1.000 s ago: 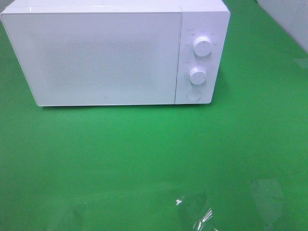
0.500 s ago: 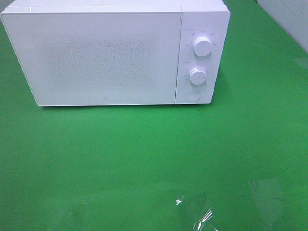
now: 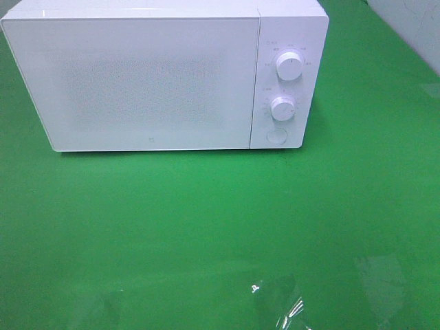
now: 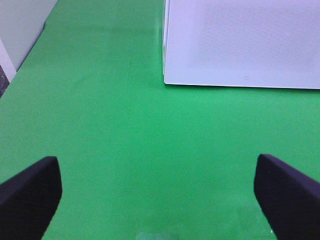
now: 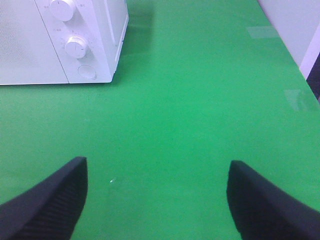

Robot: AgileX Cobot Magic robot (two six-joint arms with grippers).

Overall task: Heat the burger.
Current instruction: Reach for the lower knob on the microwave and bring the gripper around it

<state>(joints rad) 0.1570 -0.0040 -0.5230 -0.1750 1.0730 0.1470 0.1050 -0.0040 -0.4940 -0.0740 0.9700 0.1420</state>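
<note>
A white microwave oven (image 3: 151, 82) stands at the back of the green surface (image 3: 206, 227), its door shut flush, with two knobs (image 3: 289, 66) above a round button (image 3: 276, 136) on its right panel. The left hand (image 4: 156, 172) and right hand (image 5: 157, 170) are both released, fingers spread wide, grasping nothing, over the surface before the oven. The burger appears in no view, so its position cannot be told.

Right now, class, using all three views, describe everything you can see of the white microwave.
The microwave is a white, smooth, plastic-looking box standing upright and level toward the far side of the green table, which alone touches it. Its wide door, patterned with fine dots, is closed, so the inside is hidden. The control panel on its right end carries an upper knob, a lower knob and a round button beneath them.
</note>
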